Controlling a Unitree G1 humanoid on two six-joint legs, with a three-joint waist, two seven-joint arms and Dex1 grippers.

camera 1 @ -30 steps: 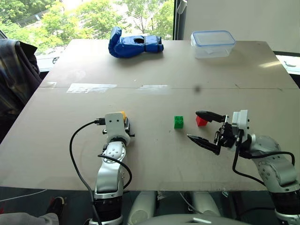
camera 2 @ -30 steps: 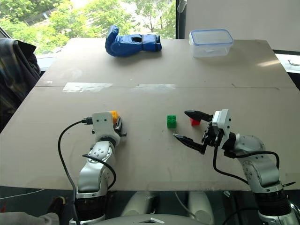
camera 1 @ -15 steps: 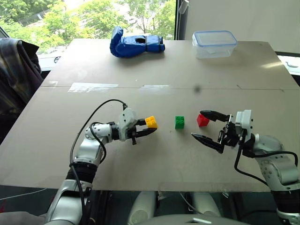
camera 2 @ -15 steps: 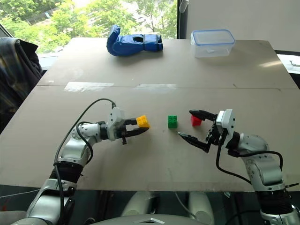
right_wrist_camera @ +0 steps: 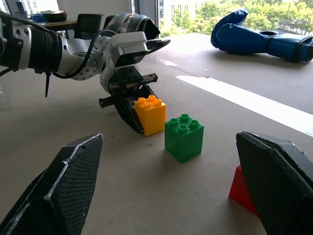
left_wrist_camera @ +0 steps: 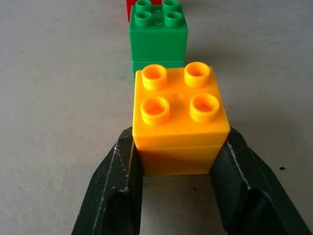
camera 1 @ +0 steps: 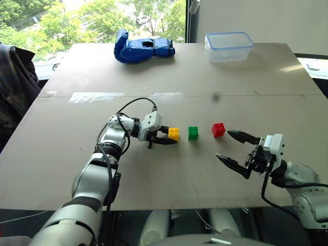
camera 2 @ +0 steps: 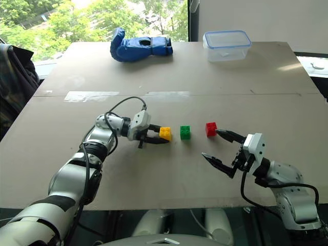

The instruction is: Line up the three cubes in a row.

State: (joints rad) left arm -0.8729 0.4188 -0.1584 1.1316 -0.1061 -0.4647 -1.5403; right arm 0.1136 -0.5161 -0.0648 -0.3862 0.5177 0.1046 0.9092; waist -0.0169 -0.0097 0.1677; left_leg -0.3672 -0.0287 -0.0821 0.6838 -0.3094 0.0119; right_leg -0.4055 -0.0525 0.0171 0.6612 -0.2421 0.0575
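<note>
Three studded cubes stand in a row mid-table: yellow cube (camera 1: 173, 134), green cube (camera 1: 193, 132), red cube (camera 1: 219, 129). My left gripper (camera 1: 170, 137) is shut on the yellow cube (left_wrist_camera: 178, 117), one black finger (left_wrist_camera: 115, 186) on each side. The cube sits low at the table, a small gap from the green cube (left_wrist_camera: 158, 34). My right gripper (camera 1: 223, 144) is open and holds nothing. It hovers just right of and nearer than the red cube, apart from it. In the right wrist view the red cube (right_wrist_camera: 242, 191) lies partly hidden behind its right finger.
A blue glove (camera 1: 143, 47) lies at the far left of the table and a clear plastic box (camera 1: 229, 46) at the far right. Shiny tape (camera 1: 97, 96) runs along the board seam. Dark clothing (camera 1: 13, 87) hangs beside the table's left edge.
My left arm swung out to the right, carrying the yellow cube up beside the green one. My right gripper drew back right and toward the near edge, away from the red cube.
</note>
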